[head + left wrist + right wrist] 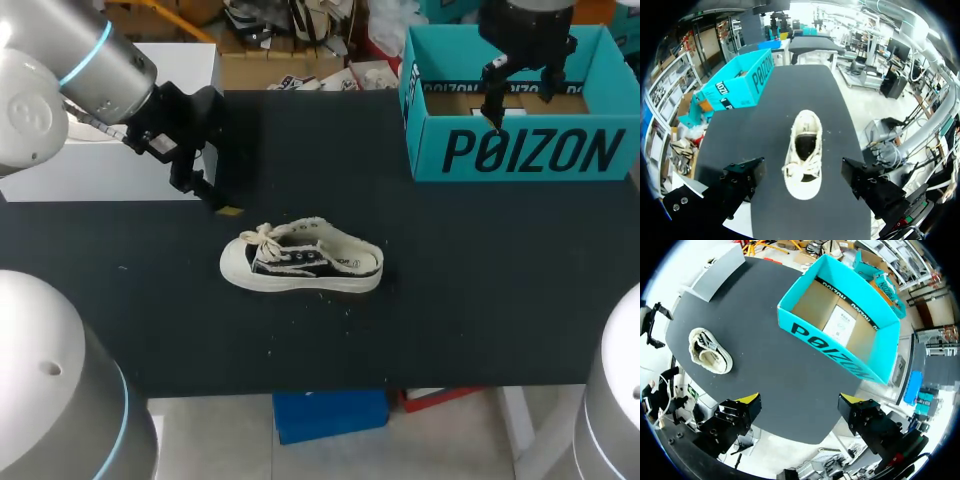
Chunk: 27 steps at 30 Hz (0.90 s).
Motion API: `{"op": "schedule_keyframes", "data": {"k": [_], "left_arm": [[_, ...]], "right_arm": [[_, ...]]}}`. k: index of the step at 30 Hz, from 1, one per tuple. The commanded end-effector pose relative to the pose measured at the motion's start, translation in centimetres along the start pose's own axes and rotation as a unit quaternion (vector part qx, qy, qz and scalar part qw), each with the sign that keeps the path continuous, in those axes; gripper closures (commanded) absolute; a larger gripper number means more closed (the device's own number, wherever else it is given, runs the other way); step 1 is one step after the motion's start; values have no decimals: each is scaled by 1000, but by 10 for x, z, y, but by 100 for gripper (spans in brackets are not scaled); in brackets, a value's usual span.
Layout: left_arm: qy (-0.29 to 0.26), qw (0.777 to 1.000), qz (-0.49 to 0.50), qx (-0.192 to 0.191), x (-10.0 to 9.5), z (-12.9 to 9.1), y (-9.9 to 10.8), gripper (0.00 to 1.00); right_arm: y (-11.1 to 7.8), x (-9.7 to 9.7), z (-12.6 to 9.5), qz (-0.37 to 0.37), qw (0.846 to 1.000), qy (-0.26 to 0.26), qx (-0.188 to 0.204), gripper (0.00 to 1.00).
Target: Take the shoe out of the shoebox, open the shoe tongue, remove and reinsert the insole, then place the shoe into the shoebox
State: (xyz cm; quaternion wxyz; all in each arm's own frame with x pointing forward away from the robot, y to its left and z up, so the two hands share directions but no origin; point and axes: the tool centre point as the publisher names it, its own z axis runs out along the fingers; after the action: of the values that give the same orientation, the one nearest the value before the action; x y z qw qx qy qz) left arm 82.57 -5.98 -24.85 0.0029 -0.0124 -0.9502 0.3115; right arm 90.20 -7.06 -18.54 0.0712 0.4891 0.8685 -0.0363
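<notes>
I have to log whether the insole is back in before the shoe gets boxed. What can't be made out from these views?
- The insole: left wrist view, the opening of the shoe is just a dark hollow; head view, the collar hides it; right wrist view, too small.
- Part of the shoebox floor: in the head view, hidden by its front wall and the right pincer.
- The sole: against the table in every view.

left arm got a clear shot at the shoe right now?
Likely yes. The shoe lies alone on the table, toe toward the open left gripper, with nothing between them. The right gripper is away over the shoebox.
</notes>
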Motion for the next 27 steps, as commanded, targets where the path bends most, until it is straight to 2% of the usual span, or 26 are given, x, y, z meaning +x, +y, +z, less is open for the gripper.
{"op": "schedule_keyframes", "data": {"k": [1, 5, 7, 8, 10, 11, 24, 27], "left_arm": [[-1, 1000, 1, 0, 0, 1, 1, 0], [-1, 1000, 1, 0, 0, 1, 1, 0], [-1, 1000, 1, 0, 0, 1, 1, 0], [-1, 1000, 1, 0, 0, 1, 1, 0], [-1, 1000, 1, 0, 0, 1, 1, 0], [-1, 1000, 1, 0, 0, 1, 1, 0], [-1, 1000, 1, 0, 0, 1, 1, 0], [-1, 1000, 1, 0, 0, 1, 1, 0]], "right_arm": [[-13, 0, 0, -150, 986, -28, -69, 0], [-2, 29, 1, -248, 963, 7, -108, 0], [1, 51, 2, -328, 933, 47, -141, 0], [-1, 63, 1, -373, 912, 77, -152, 0], [-10, 88, -3, -477, 851, 137, -174, 0], [-19, 96, -5, -500, 828, 178, -182, 0], [-19, 96, -5, -500, 828, 178, -182, 0], [-28, 102, 10, -492, 820, 180, -229, 0]]}}
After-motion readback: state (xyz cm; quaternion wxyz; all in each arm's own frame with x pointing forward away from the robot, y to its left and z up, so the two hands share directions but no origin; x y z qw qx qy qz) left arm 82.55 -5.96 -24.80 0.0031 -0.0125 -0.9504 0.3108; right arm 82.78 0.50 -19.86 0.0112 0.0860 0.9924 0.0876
